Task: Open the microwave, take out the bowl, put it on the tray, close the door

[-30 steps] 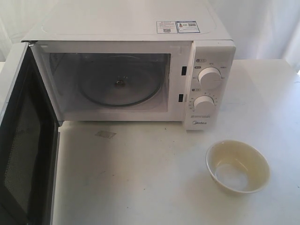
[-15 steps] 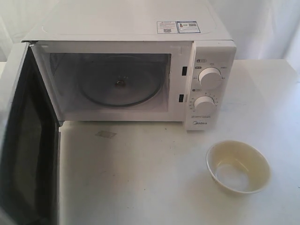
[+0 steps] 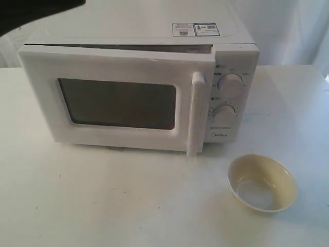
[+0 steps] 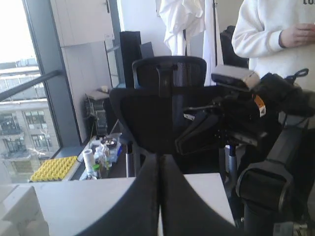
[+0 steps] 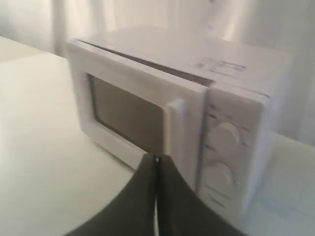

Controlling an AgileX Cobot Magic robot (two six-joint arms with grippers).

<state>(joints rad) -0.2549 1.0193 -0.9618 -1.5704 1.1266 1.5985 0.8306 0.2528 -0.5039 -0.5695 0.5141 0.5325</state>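
- the small round cream bowl (image 3: 262, 182), glossy and paler inside, sits upright and empty on the white table (image 3: 128, 206). it is in front of the two round white knobs (image 3: 230, 85) and apart from the white boxy microwave (image 3: 128, 25).
- the microwave's white door with the dark window (image 3: 118, 103) stands slightly ajar, with a dark gap along its top edge.
- the right gripper (image 5: 156, 196) has its dark fingers pressed together, holding nothing. it is aimed at the door's handle side, apart from it.
- the left gripper (image 4: 159, 196) is likewise pressed together and empty, facing black office chairs (image 4: 167, 73).
- we cannot tell where the bowl lies from either pair of fingers.
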